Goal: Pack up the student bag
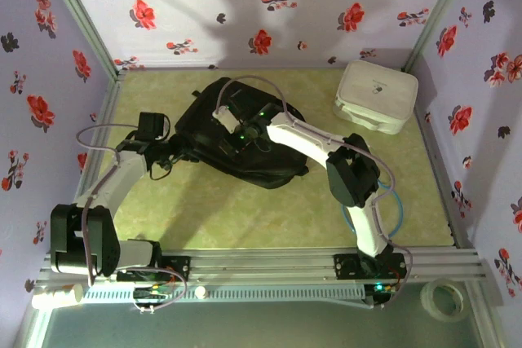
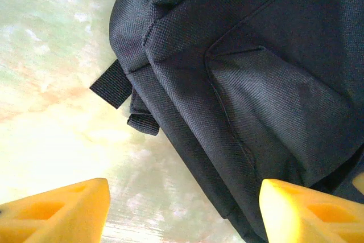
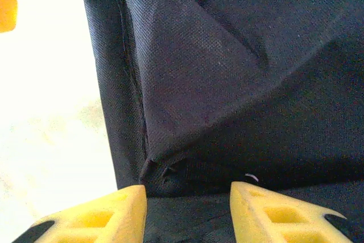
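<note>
The student bag (image 1: 273, 165), a large black fabric backpack, lies flat in the middle of the table. My left gripper (image 1: 173, 152) hovers at the bag's left edge. In the left wrist view its yellow fingers stand wide apart, so the left gripper (image 2: 185, 214) is open, with bare table and the bag's lower seam (image 2: 256, 83) between them. A short strap loop (image 2: 111, 83) sticks out there. My right gripper (image 1: 234, 132) hovers over the bag's top middle. The right gripper (image 3: 187, 214) has its jaws partly apart over a folded flap of the bag (image 3: 193, 83), fabric lying between them.
A white rounded zip case (image 1: 375, 95) stands at the back right corner. Floral walls close in the table at the back and both sides. A roll of tape (image 1: 447, 297) lies beyond the front rail at the right. Green tabletop (image 1: 245, 218) lies in front of the bag.
</note>
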`<action>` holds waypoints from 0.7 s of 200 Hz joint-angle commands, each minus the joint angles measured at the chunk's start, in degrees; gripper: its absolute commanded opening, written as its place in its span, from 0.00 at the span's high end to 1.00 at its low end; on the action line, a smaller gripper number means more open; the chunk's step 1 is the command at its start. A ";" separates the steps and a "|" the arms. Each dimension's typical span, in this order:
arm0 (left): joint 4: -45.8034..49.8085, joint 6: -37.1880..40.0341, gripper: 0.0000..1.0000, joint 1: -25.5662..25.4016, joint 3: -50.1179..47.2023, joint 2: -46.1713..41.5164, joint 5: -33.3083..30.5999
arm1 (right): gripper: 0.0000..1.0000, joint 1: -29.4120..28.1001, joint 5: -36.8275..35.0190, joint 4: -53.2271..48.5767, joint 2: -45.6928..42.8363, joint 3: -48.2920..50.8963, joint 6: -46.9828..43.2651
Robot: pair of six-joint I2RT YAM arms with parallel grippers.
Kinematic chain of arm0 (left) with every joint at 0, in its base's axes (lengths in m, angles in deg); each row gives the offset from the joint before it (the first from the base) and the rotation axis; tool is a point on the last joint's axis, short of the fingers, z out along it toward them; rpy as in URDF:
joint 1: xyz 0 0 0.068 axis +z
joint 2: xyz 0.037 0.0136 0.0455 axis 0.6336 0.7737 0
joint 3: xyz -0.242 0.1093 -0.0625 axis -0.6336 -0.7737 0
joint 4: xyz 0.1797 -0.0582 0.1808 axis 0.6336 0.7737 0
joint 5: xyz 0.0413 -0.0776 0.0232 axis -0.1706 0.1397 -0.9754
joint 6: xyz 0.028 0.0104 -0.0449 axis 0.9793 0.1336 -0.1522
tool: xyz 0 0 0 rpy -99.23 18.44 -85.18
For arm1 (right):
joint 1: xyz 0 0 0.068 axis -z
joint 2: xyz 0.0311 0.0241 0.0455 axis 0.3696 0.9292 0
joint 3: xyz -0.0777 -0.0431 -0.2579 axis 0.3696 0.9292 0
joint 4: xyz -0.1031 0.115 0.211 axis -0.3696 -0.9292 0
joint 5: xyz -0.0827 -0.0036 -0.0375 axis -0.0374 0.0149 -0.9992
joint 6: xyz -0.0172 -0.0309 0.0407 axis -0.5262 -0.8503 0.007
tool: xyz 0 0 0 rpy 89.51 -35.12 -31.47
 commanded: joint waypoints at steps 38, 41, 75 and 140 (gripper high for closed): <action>-1.02 -1.27 0.26 0.65 -0.95 -1.32 -0.50 | 0.59 -0.46 0.99 -5.35 5.13 -6.91 -6.46; -1.00 -1.22 0.26 0.69 -0.89 -1.28 -0.50 | 0.59 -0.46 1.24 -5.36 5.12 -7.01 -6.59; -0.89 -1.26 0.25 0.74 -0.80 -1.26 -0.52 | 0.56 -0.44 1.06 -5.56 6.32 -7.71 -7.81; -0.47 -1.08 0.24 0.78 -0.69 -1.22 -0.33 | 0.57 -0.53 0.62 -7.01 9.77 -10.32 -9.70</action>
